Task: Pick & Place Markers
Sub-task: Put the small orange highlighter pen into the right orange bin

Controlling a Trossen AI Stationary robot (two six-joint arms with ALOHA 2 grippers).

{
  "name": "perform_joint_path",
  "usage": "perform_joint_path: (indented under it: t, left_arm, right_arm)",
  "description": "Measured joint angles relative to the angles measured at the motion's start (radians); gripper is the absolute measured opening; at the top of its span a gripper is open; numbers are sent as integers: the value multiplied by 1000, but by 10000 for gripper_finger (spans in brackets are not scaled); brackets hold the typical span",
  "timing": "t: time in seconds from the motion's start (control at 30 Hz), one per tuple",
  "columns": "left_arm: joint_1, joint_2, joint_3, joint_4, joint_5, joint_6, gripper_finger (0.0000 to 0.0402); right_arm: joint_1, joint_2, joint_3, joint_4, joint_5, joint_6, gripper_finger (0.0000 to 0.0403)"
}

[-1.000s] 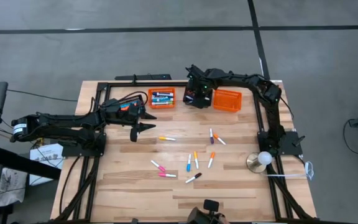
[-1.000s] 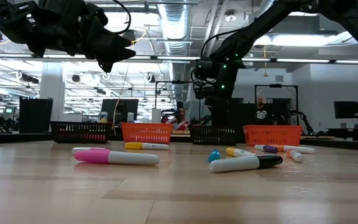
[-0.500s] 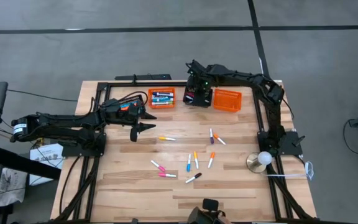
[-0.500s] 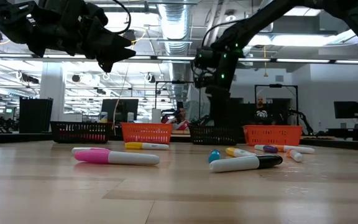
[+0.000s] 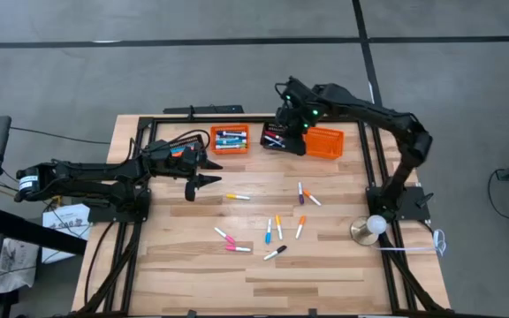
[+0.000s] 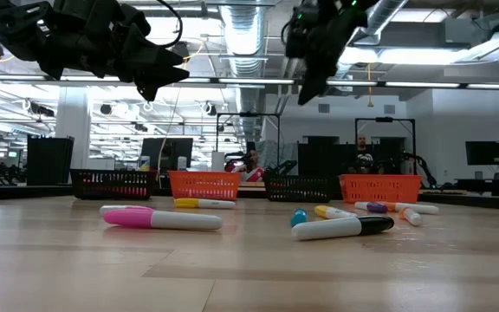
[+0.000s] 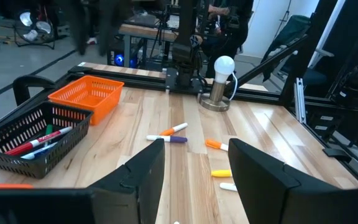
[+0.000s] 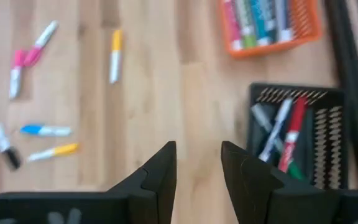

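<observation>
Right gripper [image 5: 275, 139]: raised above the black basket [image 5: 283, 140] at the table's far side; its fingers [image 8: 156, 171] are seen parted with nothing between them.
Left gripper [image 5: 203, 180]: held in the air over the table's left part, jaws apart and empty.
Markers [image 5: 272, 231]: about ten are scattered on the wood at mid-table; others lie in the orange basket [image 5: 230, 139] and in the black one.
Second orange basket [image 5: 323, 142]: contents possibly none, though this is hard to judge.

Markers [image 5: 272, 231] scattered mid-table [image 5: 325, 265]; baskets [image 5: 231, 139] in row behind, some holding markers.
</observation>
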Motion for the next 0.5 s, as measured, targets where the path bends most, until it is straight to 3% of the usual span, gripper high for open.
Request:
perform_joint_path:
  t: [0.27, 0.5]
  left_arm:
    - [0, 0, 0, 0, 0, 0, 177]
    - [0, 0, 0, 1, 0, -25, 177]
  right_arm:
    - [118, -180, -158, -99, 2, 52, 116]
    - [254, -378, -375, -13, 7, 273, 116]
